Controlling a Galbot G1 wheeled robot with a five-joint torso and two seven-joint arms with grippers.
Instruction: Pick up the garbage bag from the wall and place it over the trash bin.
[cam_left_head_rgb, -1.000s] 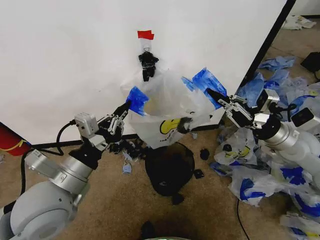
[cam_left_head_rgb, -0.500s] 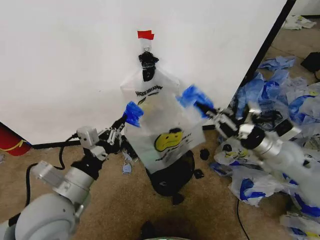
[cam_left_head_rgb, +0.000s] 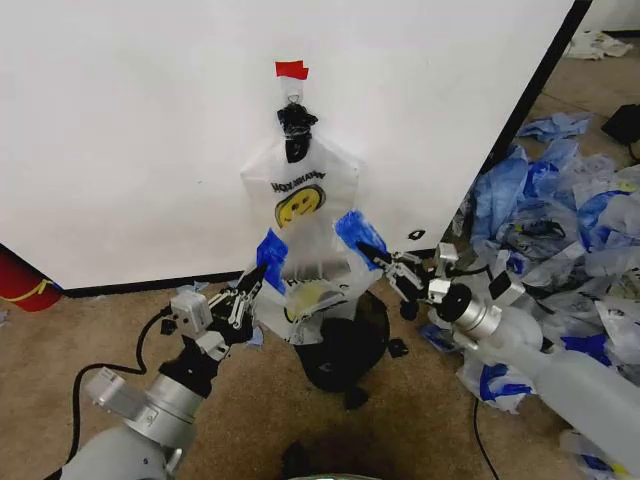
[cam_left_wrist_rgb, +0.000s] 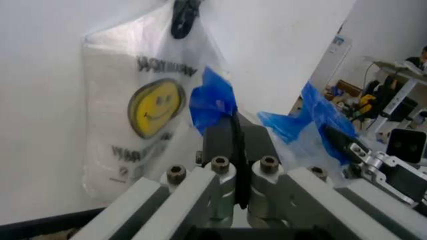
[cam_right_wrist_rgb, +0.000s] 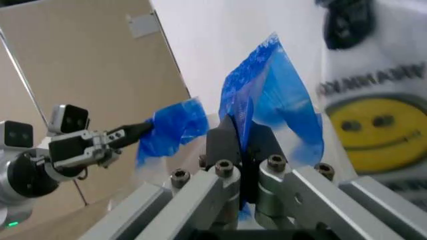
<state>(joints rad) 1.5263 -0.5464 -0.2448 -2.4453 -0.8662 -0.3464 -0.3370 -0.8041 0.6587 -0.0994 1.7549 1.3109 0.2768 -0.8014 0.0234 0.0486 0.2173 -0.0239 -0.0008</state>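
The garbage bag (cam_left_head_rgb: 305, 290) hangs open between my two grippers, its lower part drooping onto the rim of the black mesh trash bin (cam_left_head_rgb: 340, 350). My left gripper (cam_left_head_rgb: 252, 283) is shut on one blue handle loop (cam_left_wrist_rgb: 212, 106). My right gripper (cam_left_head_rgb: 383, 262) is shut on the other blue loop (cam_right_wrist_rgb: 267, 102). Behind them, on the white wall (cam_left_head_rgb: 130, 130), a second smiley bag (cam_left_head_rgb: 300, 200) hangs from a black hook (cam_left_head_rgb: 295, 125) under a piece of red tape (cam_left_head_rgb: 291, 69).
A heap of mostly blue plastic bags (cam_left_head_rgb: 560, 210) covers the floor on the right. A red cylinder (cam_left_head_rgb: 15, 280) stands at the far left by the wall. Small black scraps (cam_left_head_rgb: 398, 347) lie on the carpet around the bin.
Both grippers have come down and away from the wall with the bag's handles, moving closer together. The bag now sits low over the bin, uncovering the other bag on the hook.
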